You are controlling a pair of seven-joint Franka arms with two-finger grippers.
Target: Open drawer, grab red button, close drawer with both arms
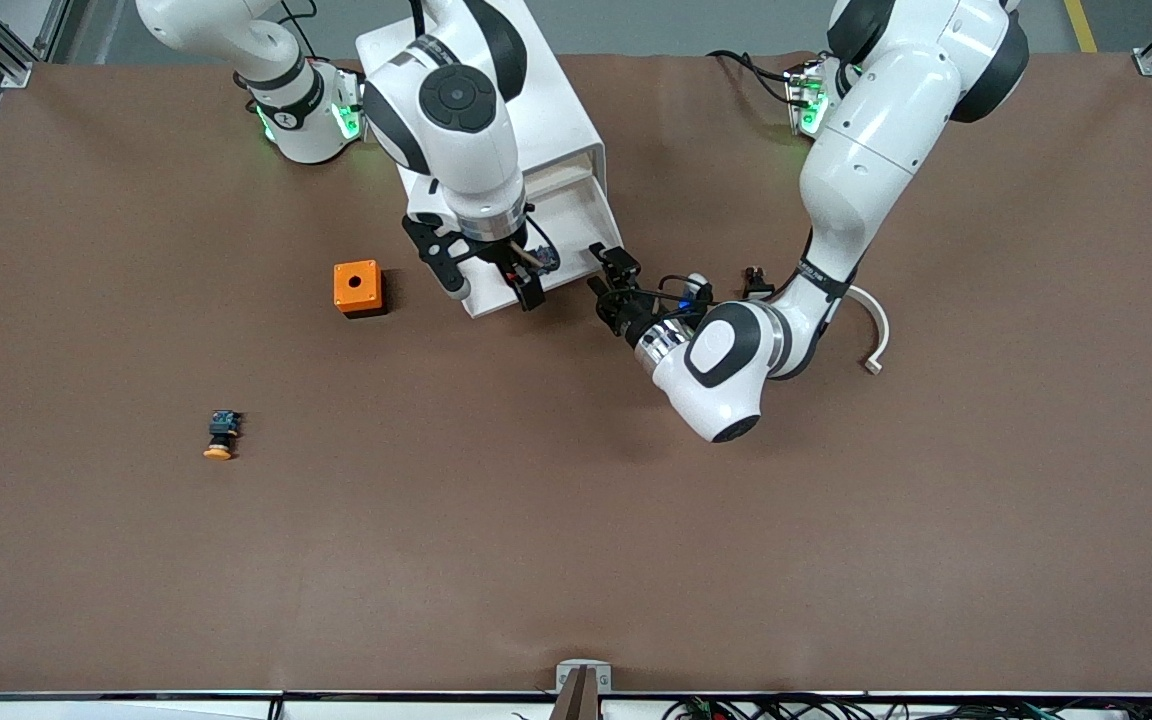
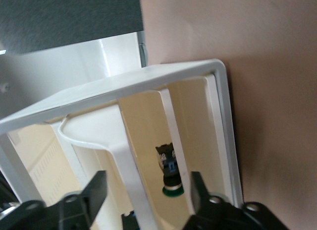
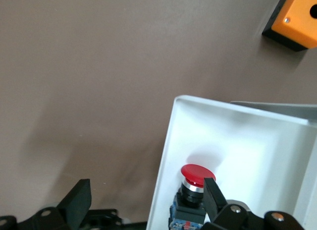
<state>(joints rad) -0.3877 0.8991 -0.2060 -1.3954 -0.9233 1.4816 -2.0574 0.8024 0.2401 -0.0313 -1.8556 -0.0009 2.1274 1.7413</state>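
The drawer [image 1: 576, 225] stands pulled out of the white cabinet [image 1: 546, 90] toward the front camera. The red-capped button [image 1: 543, 260] lies in it, and in the right wrist view [image 3: 197, 174] it rests near the drawer's wall. My right gripper [image 1: 489, 282] hangs open over the drawer's front edge. In its wrist view [image 3: 146, 190] one finger is inside beside the button and the other is outside over the table. My left gripper [image 1: 604, 283] is open at the drawer's corner toward the left arm's end. In its wrist view [image 2: 146, 185] the jaws stand on either side of a white bar [image 2: 129, 160].
An orange cube with a hole [image 1: 357, 288] sits beside the drawer toward the right arm's end. A yellow-orange-capped button [image 1: 221, 435] lies nearer the front camera. A white curved piece [image 1: 874, 335] lies by the left arm. A green-capped button [image 2: 171, 178] sits inside the cabinet.
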